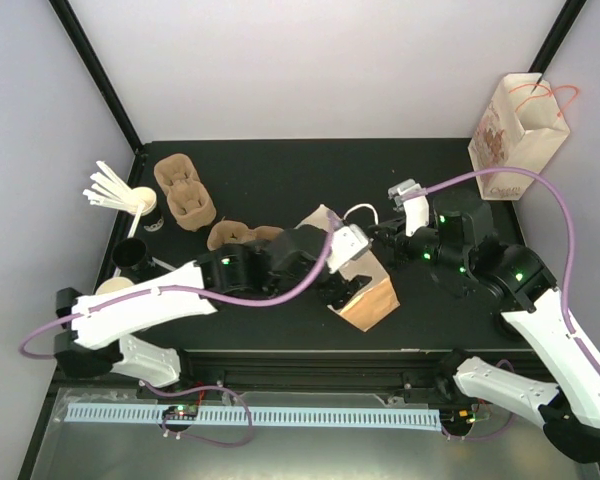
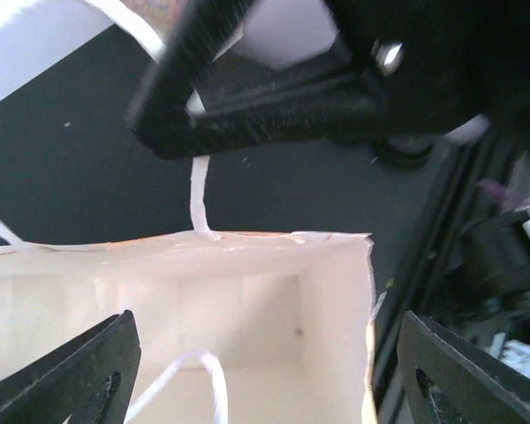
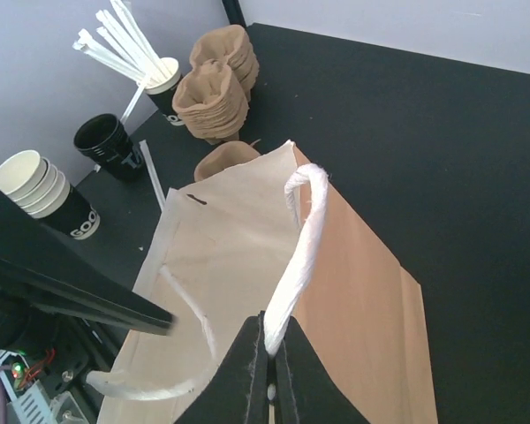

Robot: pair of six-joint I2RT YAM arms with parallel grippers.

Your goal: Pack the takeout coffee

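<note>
While the right pincer [image 3: 267, 344] pinches the bag handle [image 3: 302, 238], stacked cups [image 3: 28, 181] stand well apart.

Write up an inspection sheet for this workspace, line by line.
Surface: black table, no spills seen.
Job's things: stack of paper cups at the left edge, none packed; brown bag mid-table, mouth open, visible inside empty.
Clutter: stirrers in a holder cup; pulp cup trays; lone black cup; printed bag at the far right corner.
Pincers: left pincer open at the brown bag's mouth; right pincer shut on its white handle.
Cables: purple cables run along both arms.
Surroundings: pale walls, black frame posts; rail, pale slotted strip and wired electronics along the front edge.
</note>
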